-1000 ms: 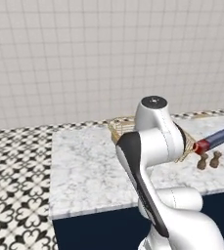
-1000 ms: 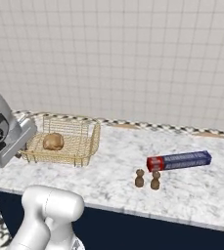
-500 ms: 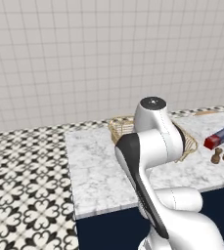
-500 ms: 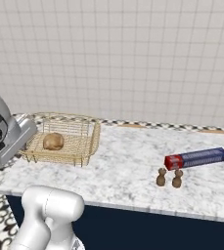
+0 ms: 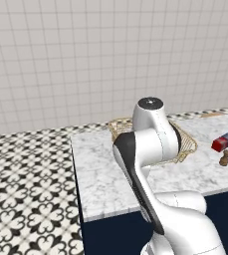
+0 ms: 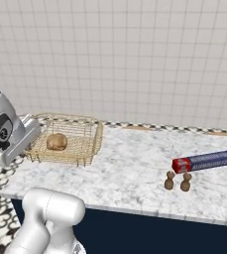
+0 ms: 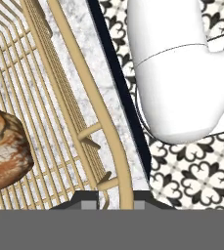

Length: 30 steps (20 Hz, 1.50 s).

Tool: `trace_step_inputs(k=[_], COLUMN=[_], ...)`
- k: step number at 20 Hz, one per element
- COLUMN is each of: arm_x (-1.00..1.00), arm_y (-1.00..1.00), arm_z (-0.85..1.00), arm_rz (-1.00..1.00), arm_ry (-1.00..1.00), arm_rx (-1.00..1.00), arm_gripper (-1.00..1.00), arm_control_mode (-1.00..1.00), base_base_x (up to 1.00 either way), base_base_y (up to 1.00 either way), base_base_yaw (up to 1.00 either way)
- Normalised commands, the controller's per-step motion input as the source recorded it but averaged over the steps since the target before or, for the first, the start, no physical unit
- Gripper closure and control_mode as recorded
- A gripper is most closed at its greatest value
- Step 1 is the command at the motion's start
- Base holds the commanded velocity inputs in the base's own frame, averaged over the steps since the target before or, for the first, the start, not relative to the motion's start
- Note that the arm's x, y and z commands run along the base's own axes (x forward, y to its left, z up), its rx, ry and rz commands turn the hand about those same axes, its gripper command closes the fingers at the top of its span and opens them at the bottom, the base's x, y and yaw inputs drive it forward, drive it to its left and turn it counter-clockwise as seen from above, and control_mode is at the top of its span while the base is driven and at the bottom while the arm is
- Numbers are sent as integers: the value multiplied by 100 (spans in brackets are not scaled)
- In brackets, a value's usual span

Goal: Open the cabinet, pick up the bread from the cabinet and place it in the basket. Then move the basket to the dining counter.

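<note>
Gripper [image 7: 108,200] fingers straddle the basket [image 6: 87,144] rim, clamped on its wire over the far left part of the dining counter [image 6: 135,173]. One bread [image 6: 56,142] lies inside; beyond sit two small brown shakers [image 6: 177,181] and one blue box [image 6: 204,160].

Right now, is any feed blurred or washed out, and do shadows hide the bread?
Right base view: sharp and evenly lit; the bread sits plainly in the basket, with only soft shadows. Left base view: equally crisp, but the arm covers most of the basket. Hand view: close and clear, no glare; the gripper straddles the basket's rim wire.
</note>
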Motion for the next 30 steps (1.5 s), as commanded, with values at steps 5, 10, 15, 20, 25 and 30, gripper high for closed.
trace_step_inputs(k=[5,10,15,20,25,30], arm_x=[83,98,73,52,13,8], arm_y=[-2,0,-3,-17,-16,-16], arm_z=[-54,-51,-39,-53,-62,-48], arm_rz=[0,0,0,0,0,0], arm_ry=[10,10,0,0,0,0], arm_rx=[0,0,0,-1,-6,-4], arm_gripper=[100,100,100,100,100,100], arm_control_mode=[-100,-100,-100,-100,-100,-100], base_base_x=[0,0,0,0,0,0], base_base_y=[0,0,0,0,0,0], base_base_yaw=[0,0,0,0,0,0])
